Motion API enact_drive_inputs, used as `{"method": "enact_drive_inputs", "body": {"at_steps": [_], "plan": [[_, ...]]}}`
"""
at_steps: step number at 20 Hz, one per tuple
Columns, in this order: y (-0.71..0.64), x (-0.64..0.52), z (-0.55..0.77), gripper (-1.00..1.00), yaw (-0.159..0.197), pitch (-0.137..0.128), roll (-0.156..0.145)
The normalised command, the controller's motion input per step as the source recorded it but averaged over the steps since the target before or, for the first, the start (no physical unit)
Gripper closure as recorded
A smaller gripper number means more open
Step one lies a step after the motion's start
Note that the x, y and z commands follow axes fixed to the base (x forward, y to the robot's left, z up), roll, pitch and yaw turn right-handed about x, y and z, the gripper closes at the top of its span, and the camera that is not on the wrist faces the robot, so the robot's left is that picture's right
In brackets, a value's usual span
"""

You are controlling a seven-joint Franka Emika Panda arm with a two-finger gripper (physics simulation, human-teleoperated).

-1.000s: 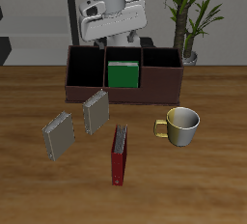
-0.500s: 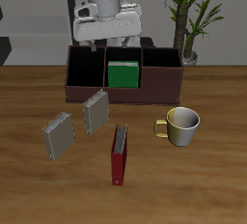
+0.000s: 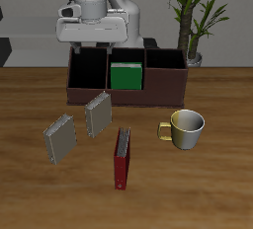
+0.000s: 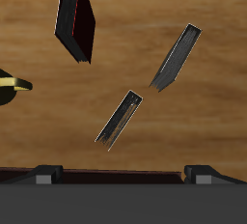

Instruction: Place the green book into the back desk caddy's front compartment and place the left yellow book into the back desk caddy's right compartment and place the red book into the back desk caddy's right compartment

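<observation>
In the exterior view, the green book (image 3: 126,75) is standing in the caddy's (image 3: 126,95) middle section, so that part looks done. The gripper (image 3: 86,49) is hanging over the caddy's back edge; whether it is open cannot be told here. Two grey-tan books (image 3: 97,114) (image 3: 59,138) are standing near the counter's (image 3: 40,198) middle, the red book (image 3: 122,158) nearer the front edge, beside a mug (image 3: 184,128).

In the wrist view, the fingertips (image 4: 42,174) are showing spread wide with nothing between them. Both grey books (image 4: 176,57) (image 4: 120,120) and the red book (image 4: 75,17) are showing edge-on. The step in hand seems to be fetching the yellow book: the gripper should be centring over its spine, jaws across its thickness, descending straight, clear of its neighbour.
</observation>
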Motion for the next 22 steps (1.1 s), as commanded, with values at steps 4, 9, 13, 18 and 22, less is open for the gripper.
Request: {"method": "enact_drive_inputs", "body": {"at_steps": [4,9,13,18,22], "plan": [[-0.37,0.07,-0.08,-1.00,-0.076,-0.006,-0.044],[-0.30,0.13,-0.11,-1.00,-0.091,-0.025,-0.087],[-0.07,0.23,-0.24,-1.00,-0.113,-0.013,0.016],[-0.06,0.27,-0.26,-1.00,-0.044,-0.056,-0.027],[0.16,0.10,-0.30,-1.00,-0.026,0.001,-0.083]]}}
